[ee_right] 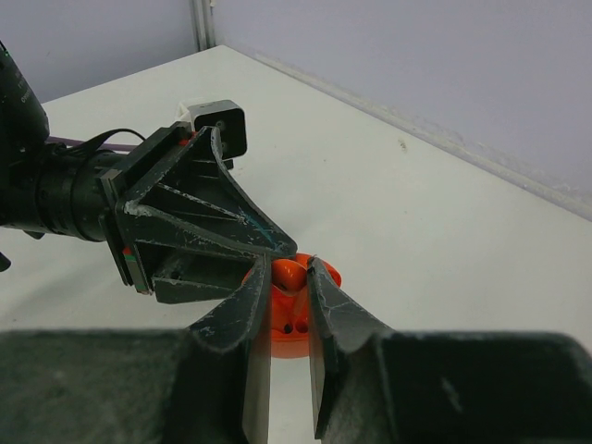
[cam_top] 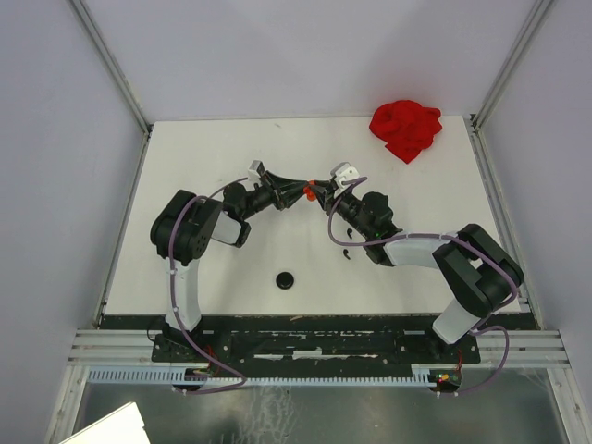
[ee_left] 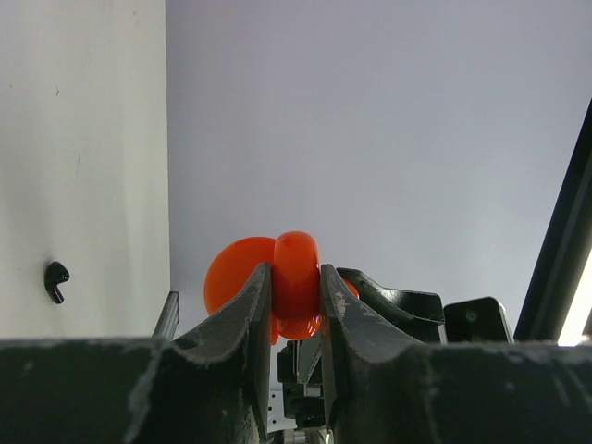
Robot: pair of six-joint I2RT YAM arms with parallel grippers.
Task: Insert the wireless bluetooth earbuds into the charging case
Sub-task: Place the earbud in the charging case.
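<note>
The left pincer (ee_left: 295,289) grips the red charging case (ee_left: 296,257) edge-on, its fingers pressed against both faces, holding it up above the worktop (cam_top: 416,190) at the centre. The right pincer (ee_right: 289,270) meets it there, narrowed around a small red piece, apparently a red earbud (ee_right: 290,277), directly over the case's open well. The step in hand looks like seating that earbud. The next move calls for a short, well-aligned push into the socket before letting go, while the left arm holds the case steady. A black earbud (ee_left: 55,280) lies loose on the worktop, not yet housed. No brand, label or writing is legible anywhere.
</note>
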